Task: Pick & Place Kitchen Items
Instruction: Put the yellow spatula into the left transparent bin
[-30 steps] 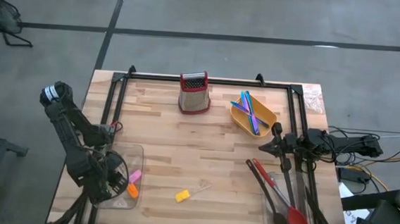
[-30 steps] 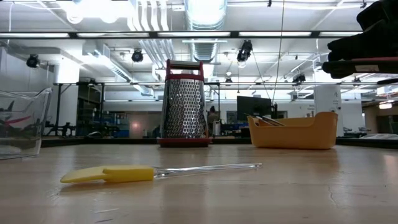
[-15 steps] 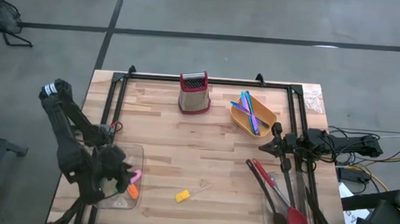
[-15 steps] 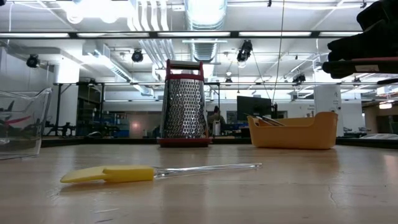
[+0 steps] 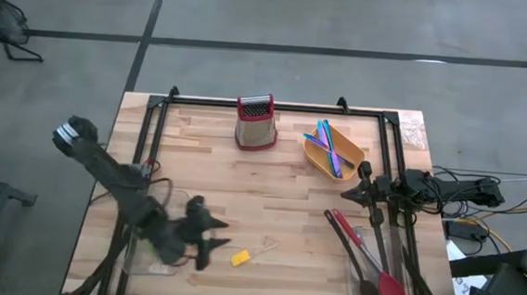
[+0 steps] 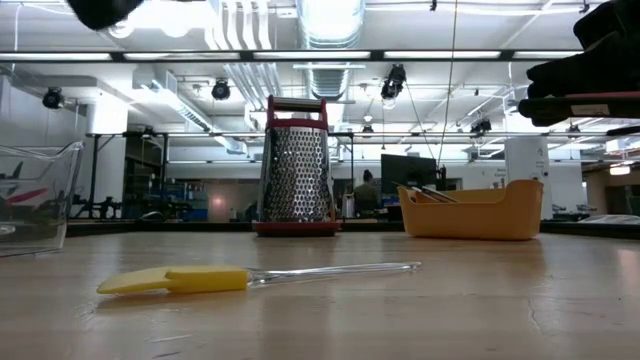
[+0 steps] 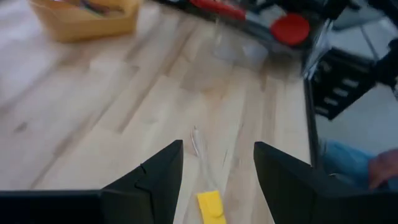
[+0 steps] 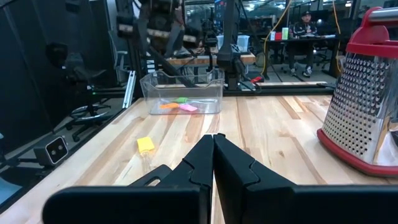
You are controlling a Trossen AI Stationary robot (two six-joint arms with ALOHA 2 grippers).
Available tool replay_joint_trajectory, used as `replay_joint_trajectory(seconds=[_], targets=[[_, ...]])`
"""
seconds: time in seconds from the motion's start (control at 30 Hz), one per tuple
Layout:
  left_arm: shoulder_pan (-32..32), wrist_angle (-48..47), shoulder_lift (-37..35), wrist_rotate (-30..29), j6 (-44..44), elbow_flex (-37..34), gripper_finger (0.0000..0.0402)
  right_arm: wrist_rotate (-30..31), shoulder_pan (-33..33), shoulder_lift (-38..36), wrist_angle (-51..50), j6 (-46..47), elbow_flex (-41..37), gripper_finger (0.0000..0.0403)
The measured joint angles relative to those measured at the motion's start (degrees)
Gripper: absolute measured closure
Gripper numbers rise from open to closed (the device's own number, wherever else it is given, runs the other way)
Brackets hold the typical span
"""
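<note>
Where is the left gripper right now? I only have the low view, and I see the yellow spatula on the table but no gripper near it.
Observer: The left gripper hangs open above the table, just left of the yellow spatula.
Operator: Lined up?
Observer: In the left wrist view, the spatula's yellow head shows between the gripper's two fingers.
Operator: And the right gripper?
Observer: The right gripper is shut and holds nothing, waiting at the table's right side.

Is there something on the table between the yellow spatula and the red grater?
No. In the low view, only bare wood lies between the yellow spatula and the red grater; the high view shows the same.
</note>
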Motion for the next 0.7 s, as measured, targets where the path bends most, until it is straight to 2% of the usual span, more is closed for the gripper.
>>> replay_joint_trajectory(seconds=[0.13, 0.27, 0.4, 0.7], targets=[[4.28, 0.67, 5.57, 6.94, -0.28, -0.26, 0.0199, 0.00, 0.00, 0.00, 0.00, 0.00, 0.00, 0.0394], [5.73, 3.11, 11.94, 13.18, -0.05, -0.61, 0.0199, -0.02, 0.00, 0.00, 0.00, -0.01, 0.00, 0.0394], [5.84, 7.39, 17.73, 15.73, 2.16, -0.06, 0.0199, 0.00, -0.01, 0.00, 0.00, 0.00, 0.00, 0.0394], [6.05, 10.93, 26.93, 18.40, -0.09, 1.58, 0.0199, 0.00, 0.00, 0.00, 0.00, -0.01, 0.00, 0.0394]])
